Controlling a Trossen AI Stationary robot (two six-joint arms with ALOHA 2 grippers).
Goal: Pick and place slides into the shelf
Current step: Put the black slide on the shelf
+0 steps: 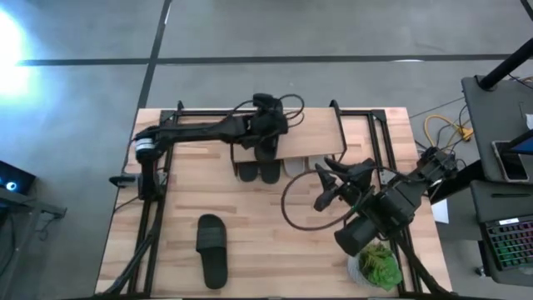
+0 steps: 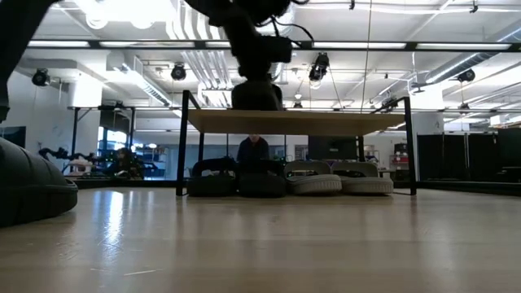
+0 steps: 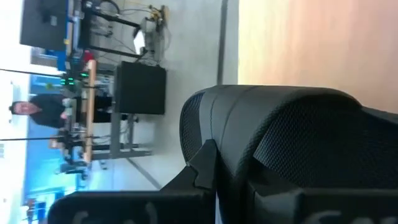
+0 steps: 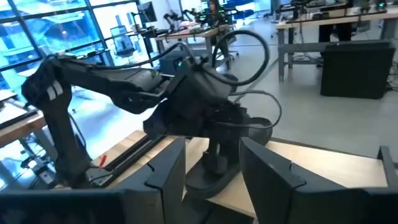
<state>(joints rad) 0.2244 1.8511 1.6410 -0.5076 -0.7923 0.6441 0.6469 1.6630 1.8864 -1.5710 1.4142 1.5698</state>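
On the wooden tabletop [image 1: 275, 225], our left gripper [image 1: 265, 133] clamps a dark slide [image 1: 266, 143] above the shelf [image 1: 321, 137]; our right gripper [image 1: 326, 185] waits part-open.

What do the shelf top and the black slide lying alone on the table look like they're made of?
Shelf: top looks like pale wood with a matte finish and faint grain, on thin black legs, probably metal. Lone black slide: looks like moulded foam or rubber, matte and one-piece, though the pictures can't settle which.
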